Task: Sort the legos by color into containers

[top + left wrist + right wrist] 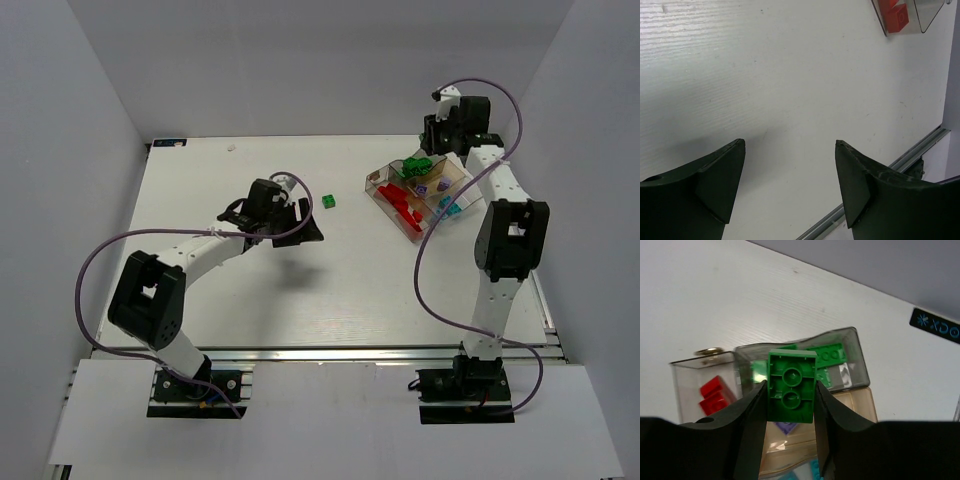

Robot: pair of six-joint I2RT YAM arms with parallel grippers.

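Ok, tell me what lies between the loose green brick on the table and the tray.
Nothing: in the top view the table between the loose green brick and the tray is bare white surface.

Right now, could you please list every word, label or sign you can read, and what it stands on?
"XDO" after a star-like sign, cyan on a dark sticker on the table, cut off at the frame edge.
Far left corner of the table: a dark label, too small to read.

Tray (930, 12) and red brick (896, 19) cut by top edge, purple brick (786, 428) half hidden behind green brick (791, 386)
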